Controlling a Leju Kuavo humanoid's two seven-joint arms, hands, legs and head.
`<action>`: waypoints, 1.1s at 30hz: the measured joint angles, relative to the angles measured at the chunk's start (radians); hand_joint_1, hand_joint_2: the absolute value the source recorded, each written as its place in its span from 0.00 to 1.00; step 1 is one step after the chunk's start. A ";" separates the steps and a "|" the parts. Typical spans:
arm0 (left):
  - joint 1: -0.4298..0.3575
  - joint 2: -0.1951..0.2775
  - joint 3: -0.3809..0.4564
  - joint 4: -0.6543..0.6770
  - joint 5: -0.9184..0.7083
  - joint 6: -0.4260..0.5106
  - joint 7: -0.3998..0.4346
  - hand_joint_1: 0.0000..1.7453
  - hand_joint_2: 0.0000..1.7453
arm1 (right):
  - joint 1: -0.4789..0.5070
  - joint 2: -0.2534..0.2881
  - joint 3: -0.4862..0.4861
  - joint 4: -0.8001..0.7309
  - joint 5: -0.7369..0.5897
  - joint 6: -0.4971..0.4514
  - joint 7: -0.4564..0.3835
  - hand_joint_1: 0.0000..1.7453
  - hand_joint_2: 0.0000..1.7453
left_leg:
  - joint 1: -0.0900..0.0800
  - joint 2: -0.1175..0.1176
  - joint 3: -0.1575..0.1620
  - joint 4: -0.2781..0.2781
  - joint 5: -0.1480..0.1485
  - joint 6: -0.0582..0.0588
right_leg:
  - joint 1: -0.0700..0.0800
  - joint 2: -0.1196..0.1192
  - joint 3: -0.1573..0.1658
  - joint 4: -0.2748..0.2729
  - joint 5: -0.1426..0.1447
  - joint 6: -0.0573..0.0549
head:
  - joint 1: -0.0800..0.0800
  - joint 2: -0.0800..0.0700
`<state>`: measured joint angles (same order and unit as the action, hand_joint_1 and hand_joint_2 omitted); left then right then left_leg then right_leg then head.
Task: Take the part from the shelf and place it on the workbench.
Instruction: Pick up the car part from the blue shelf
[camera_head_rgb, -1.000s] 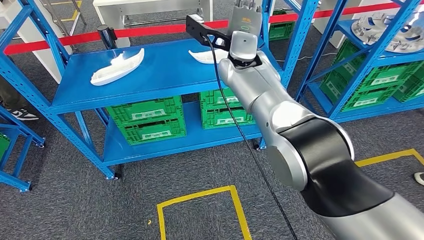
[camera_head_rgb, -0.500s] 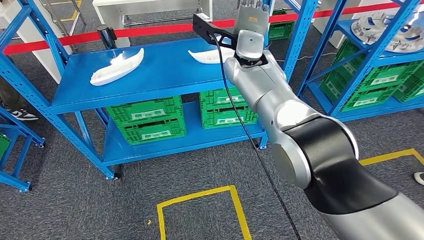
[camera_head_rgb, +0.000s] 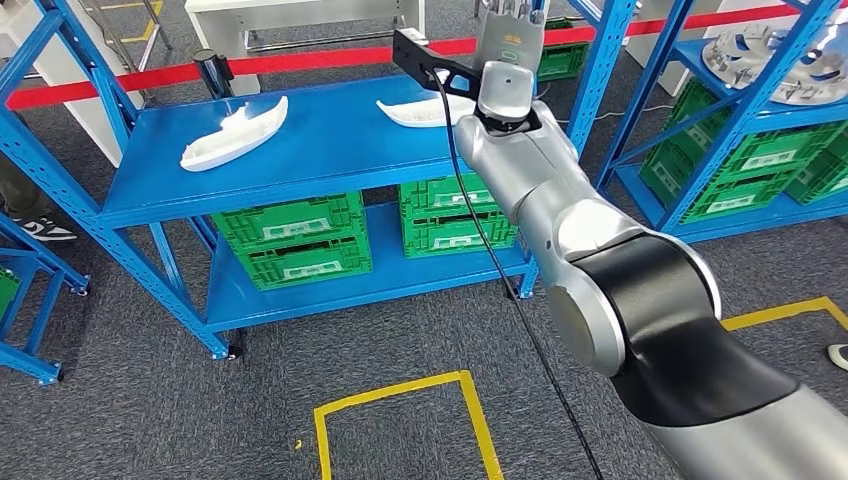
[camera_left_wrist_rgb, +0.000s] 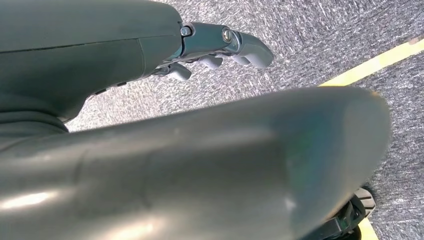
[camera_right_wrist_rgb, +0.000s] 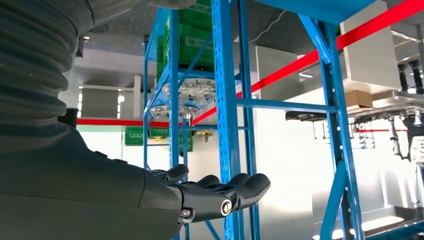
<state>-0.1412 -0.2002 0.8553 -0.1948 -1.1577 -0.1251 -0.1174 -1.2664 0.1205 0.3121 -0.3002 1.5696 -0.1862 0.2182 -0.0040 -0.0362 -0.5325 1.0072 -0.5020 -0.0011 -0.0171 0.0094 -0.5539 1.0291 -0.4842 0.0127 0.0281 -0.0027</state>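
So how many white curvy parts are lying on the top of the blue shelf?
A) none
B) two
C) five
B: in the head view, one white curved part lies toward the left of the blue metal shelf, and a second white curved part lies farther right, just beside the robot's raised right arm.

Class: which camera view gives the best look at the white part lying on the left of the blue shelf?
The head view: the left white part lies whole and unobstructed on the blue shelf. The right wrist view looks past the right hand at shelf posts; the left wrist view faces the floor.
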 joint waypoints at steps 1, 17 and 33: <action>-0.001 0.001 0.000 0.000 -0.001 0.000 -0.001 0.00 0.00 | 0.001 -0.001 -0.001 0.000 0.000 0.000 -0.001 0.00 1.00 | -0.001 0.000 0.007 -0.014 -0.001 0.012 | -0.001 -0.001 -0.001 0.006 0.012 0.006 | 0.000 0.000; -0.002 0.007 0.000 0.001 -0.008 0.000 0.002 0.00 0.00 | 0.040 -0.027 -0.010 0.004 0.000 -0.007 0.009 0.00 1.00 | 0.048 0.006 0.096 0.018 -0.075 -0.063 | -0.041 -0.008 -0.135 0.039 0.053 0.008 | 0.010 0.000; -0.002 0.007 0.000 0.005 0.003 0.000 0.013 0.00 0.00 | 0.049 -0.022 -0.010 0.005 0.001 -0.004 -0.002 0.00 1.00 | -0.001 0.022 -0.193 0.005 0.178 0.006 | -0.012 0.004 0.111 -0.020 -0.131 0.014 | 0.010 0.000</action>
<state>-0.1431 -0.1933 0.8553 -0.1902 -1.1550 -0.1251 -0.1046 -1.2176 0.0983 0.3021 -0.2951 1.5704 -0.1905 0.2157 -0.0047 -0.0141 -0.7252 1.0118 -0.3240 0.0052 -0.0294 0.0137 -0.4430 1.0091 -0.6156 0.0268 0.0381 -0.0027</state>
